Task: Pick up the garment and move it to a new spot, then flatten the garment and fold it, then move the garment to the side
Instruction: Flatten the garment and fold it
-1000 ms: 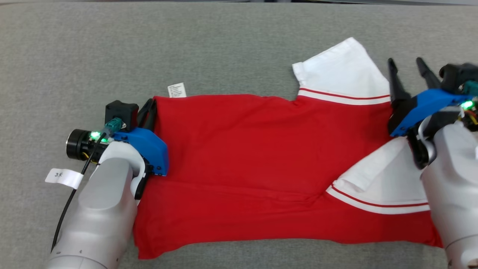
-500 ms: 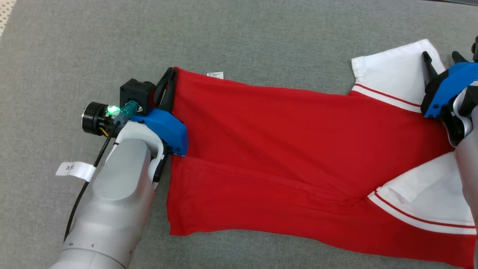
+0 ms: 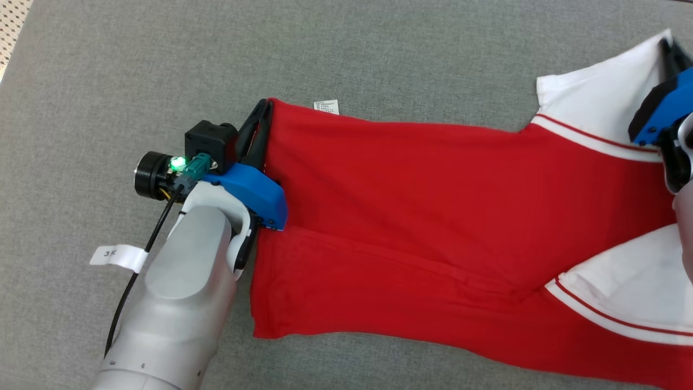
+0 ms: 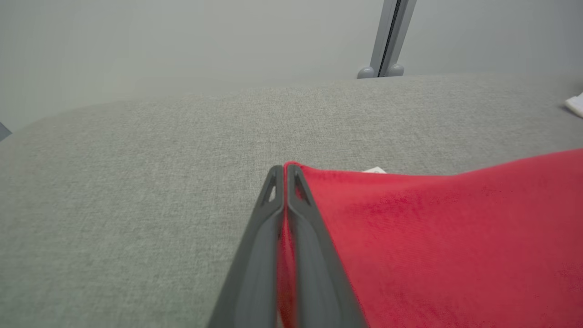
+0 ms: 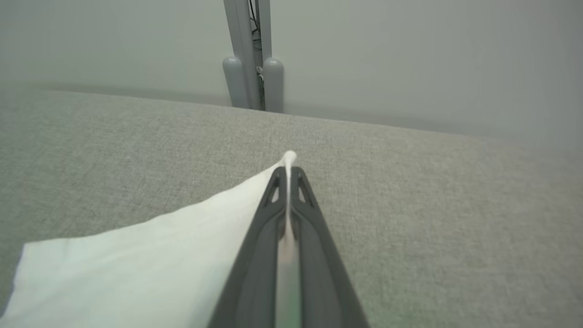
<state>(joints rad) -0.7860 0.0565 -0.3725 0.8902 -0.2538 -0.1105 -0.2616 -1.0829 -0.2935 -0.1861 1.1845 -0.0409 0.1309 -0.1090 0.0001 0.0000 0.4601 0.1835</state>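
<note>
The garment [image 3: 422, 216] is a red shirt with white sleeves and red-striped shoulder seams, spread flat across the grey table. My left gripper [image 3: 264, 108] is shut on the far hem corner of the garment; in the left wrist view red cloth [image 4: 432, 237] is pinched between its closed fingers [image 4: 255, 255]. My right gripper [image 3: 670, 46] at the right edge is shut on the tip of the far white sleeve [image 3: 595, 103]; the right wrist view shows white cloth [image 5: 150, 255] clamped between its fingers [image 5: 314, 255]. The near white sleeve [image 3: 628, 292] lies folded over the red body.
A small white care label [image 3: 326, 106] sticks out at the garment's far hem. Grey fabric table [image 3: 162, 65] stretches left and beyond the shirt. A metal post [image 5: 253, 59] rises past the table's far edge against a pale wall. A white tag [image 3: 118, 255] hangs on my left arm's cable.
The right gripper went from open above the far white sleeve to shut on its tip. The head camera shifted, so the whole scene slid right. The left grip is unchanged.
</note>
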